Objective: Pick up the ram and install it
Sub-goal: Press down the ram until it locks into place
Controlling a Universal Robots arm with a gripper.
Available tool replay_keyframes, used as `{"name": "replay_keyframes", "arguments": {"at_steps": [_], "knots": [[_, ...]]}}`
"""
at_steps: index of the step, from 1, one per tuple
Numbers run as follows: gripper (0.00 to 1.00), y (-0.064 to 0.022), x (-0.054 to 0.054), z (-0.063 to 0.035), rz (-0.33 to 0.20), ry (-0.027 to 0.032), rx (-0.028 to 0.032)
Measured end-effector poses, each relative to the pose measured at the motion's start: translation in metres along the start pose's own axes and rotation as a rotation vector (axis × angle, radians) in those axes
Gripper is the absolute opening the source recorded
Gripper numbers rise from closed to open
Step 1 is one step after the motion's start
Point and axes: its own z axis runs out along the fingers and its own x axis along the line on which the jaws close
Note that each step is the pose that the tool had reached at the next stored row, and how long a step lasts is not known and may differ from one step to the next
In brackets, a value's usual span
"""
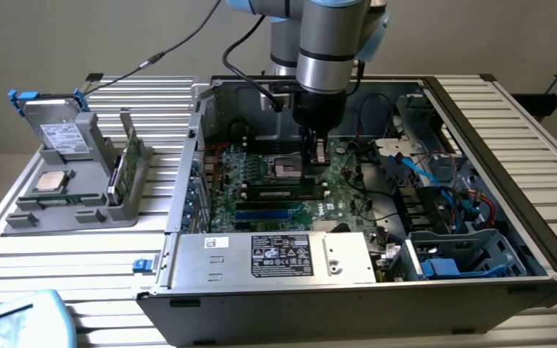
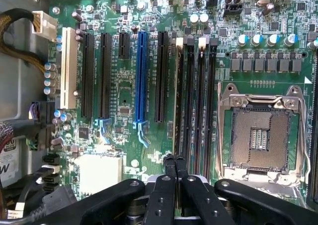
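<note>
- One ram [image 2: 179, 101] stands edge-up in the memory slot nearest the long black expansion slots. In the exterior view it is the dark bar [image 1: 278, 193] lying across the motherboard [image 2: 124, 101], in front of the empty processor socket [image 2: 258, 135].
- Both fingers of the pincer [image 2: 175, 161] are pressed together with nothing pinched between them. The tips sit at one end of the ram, on it or just above it; contact cannot be told for sure.
- Whether the stick is fully seated is not clear. The white latch [image 2: 180, 42] at its far end looks unclosed, though that is a judgement.
- Risk: a push at one end only could tilt the stick, so one side sinks in while the other rides high and jams.
- Risk: if the notch is not lined up with the slot key, more force would bend the board or crack the slot rather than seat the stick.
- Risk: the closed tips are narrow and could slide off the thin top edge into the neighbouring empty slot or onto small parts beside it.
- Risk: the open socket lies near the slots, and a sideways slip that way could harm its pins.
- Farther out, the arm reaches down inside the computer case [image 1: 510, 145], with blue cables [image 1: 423, 170] near; a wide swing could snag them
</note>
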Motion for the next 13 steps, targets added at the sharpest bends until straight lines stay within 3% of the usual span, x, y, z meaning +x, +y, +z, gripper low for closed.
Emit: {"name": "replay_keyframes", "arguments": {"at_steps": [9, 11, 13], "knots": [[0.1, -0.0003, -0.001, 0.0053, 0.0, -0.0001, -0.0001], [0.1, -0.0001, 0.0, 0.0004, 0.0, -0.0024, 0.001], [0.1, 0.0004, 0.001, -0.0065, 0.0, 0.0, -0.0001]]}}
